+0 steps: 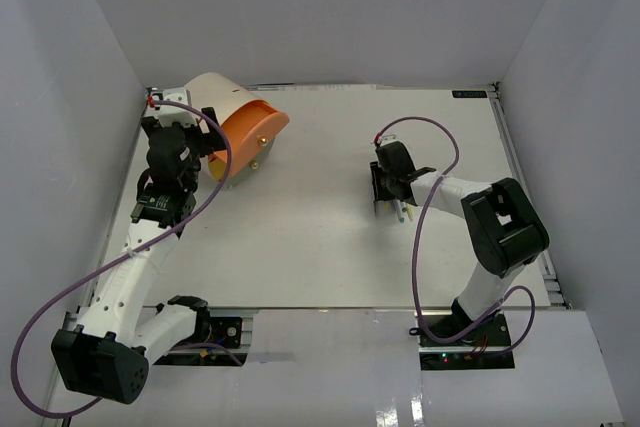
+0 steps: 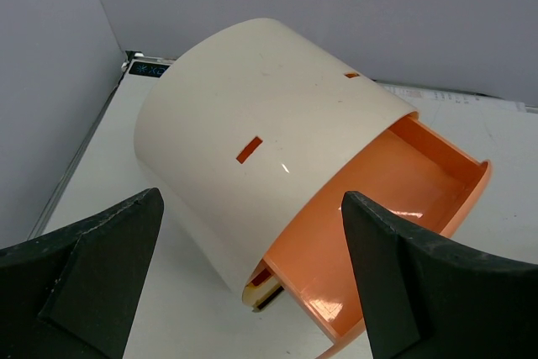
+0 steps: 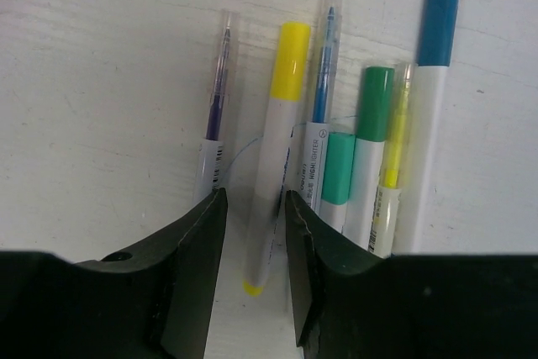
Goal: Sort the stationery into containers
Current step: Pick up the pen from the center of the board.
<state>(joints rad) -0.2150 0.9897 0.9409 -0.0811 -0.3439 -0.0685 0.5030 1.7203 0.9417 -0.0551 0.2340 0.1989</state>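
Pens (image 3: 370, 140), 7 in all, lie side by side on the white table (image 1: 320, 247), right of centre. Right gripper (image 3: 255, 199) straddles the yellow-capped marker (image 3: 277, 149), jaws narrowed, a sliver of table showing on the marker's left. Far left, the cream organizer (image 2: 252, 98) lies on its side, orange drawer (image 2: 395, 182) pulled out. Left gripper (image 2: 252, 197) faces it, jaws wide apart.

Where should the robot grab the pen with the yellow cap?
On the middle of its white barrel, coming straight down from above. The yellow-capped pen lies flat on the table with the purple pen and the blue highlighter close beside it, so the right hand must slip a finger into each gap.
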